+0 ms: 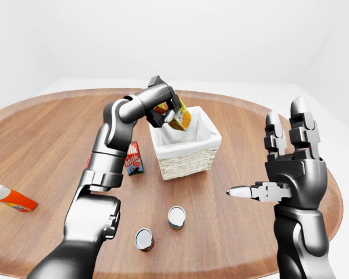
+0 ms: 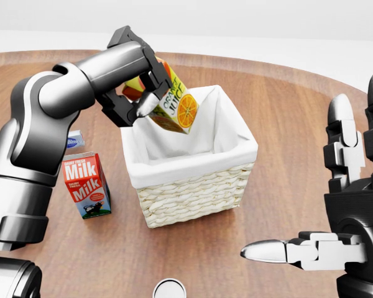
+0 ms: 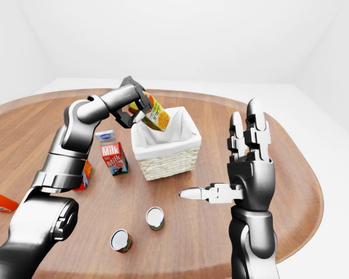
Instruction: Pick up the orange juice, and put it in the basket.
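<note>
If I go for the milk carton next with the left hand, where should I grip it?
Take the milk carton across its flat side panels around mid-height, coming down from above on the basket-free left side. It stands upright with a gabled top, so the straight body likely gives surer purchase than the ridge. The basket stands apart at right; the left hand holds the orange juice.

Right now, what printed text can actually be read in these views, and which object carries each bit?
"ORANGE JUICE": on the orange juice carton, held tilted over the basket by the left robot hand.
"Milk", printed twice: on the red milk carton.
Small blue-and-white box beside the arm: label too small to read.
Two cans and the orange-and-white tube: no legible text.
</note>
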Motion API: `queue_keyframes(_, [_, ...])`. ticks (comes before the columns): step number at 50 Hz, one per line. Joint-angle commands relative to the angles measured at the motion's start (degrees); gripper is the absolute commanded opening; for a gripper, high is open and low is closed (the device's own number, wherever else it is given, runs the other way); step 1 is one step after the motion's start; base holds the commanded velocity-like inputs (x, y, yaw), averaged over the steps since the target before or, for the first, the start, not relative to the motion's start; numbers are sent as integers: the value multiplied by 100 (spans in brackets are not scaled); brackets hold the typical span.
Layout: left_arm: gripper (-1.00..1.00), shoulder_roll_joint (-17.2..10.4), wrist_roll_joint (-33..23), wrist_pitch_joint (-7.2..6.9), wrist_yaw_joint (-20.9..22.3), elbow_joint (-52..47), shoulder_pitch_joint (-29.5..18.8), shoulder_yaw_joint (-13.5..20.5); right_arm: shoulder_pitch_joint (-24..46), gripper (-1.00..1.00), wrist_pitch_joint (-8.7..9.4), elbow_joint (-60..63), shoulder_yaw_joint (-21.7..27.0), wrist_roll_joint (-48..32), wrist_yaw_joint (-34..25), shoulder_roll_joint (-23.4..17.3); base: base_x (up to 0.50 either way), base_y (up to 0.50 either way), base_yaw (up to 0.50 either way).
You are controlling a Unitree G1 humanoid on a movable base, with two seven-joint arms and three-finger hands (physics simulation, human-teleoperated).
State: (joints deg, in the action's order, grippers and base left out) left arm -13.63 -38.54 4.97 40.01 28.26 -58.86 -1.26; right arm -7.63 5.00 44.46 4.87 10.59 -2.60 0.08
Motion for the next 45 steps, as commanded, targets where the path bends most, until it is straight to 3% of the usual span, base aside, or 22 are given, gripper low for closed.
queue_keyframes(1, [-100, 6, -526, 3, -1, 227, -101, 47, -2, 100, 0, -10, -22, -15, 6, 0, 0, 0, 0])
queue_keyframes(23, [-100, 88, -670, 3, -1, 498, -179, 12, -18, 100, 0, 27, 9, 17, -10, 0, 0, 0, 0])
queue_keyframes(43, [-100, 32, -1199, 3, -1, 1057, -132, -48, -19, 100, 0, -43, 13, 7, -30, -1, 0, 0, 0])
queue_keyframes(44, [-84, 7, -1394, 3, -1, 1149, -182, -71, -24, 100, 0, -21, 18, 14, -29, -2, 0, 0, 0])
queue_keyframes(45, [-40, 3, -1411, 3, -1, 1213, -208, -70, -26, 100, 0, -17, 20, 15, -30, -3, 0, 0, 0])
